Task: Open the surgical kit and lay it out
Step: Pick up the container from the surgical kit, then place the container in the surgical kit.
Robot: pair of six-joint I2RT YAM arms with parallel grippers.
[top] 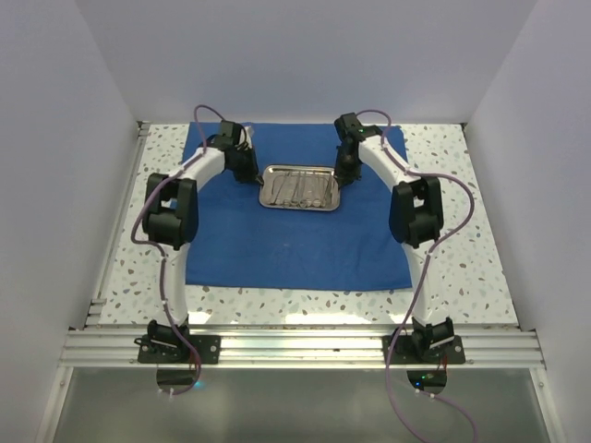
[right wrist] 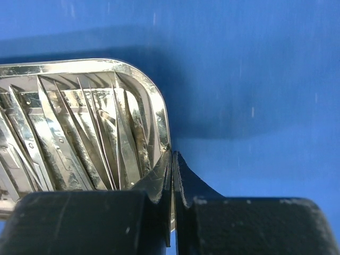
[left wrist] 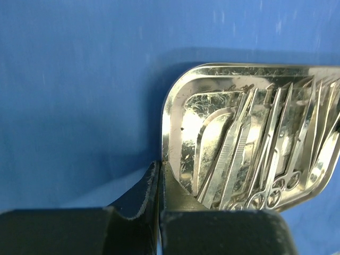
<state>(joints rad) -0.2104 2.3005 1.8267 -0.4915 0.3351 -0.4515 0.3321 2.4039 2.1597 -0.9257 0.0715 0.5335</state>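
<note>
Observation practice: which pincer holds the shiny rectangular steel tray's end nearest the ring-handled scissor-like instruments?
Left pincer: silver finger rings lie beside it; the right pincer faces only straight shafts.

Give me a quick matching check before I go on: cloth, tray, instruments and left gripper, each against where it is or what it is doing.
Things:
1 blue cloth
2 steel tray
3 instruments
4 left gripper

States:
A shut on the tray's left rim
B spread flat on the table
C lying inside the tray
D resting on the cloth

Pairs: 1-B; 2-D; 3-C; 4-A
</note>
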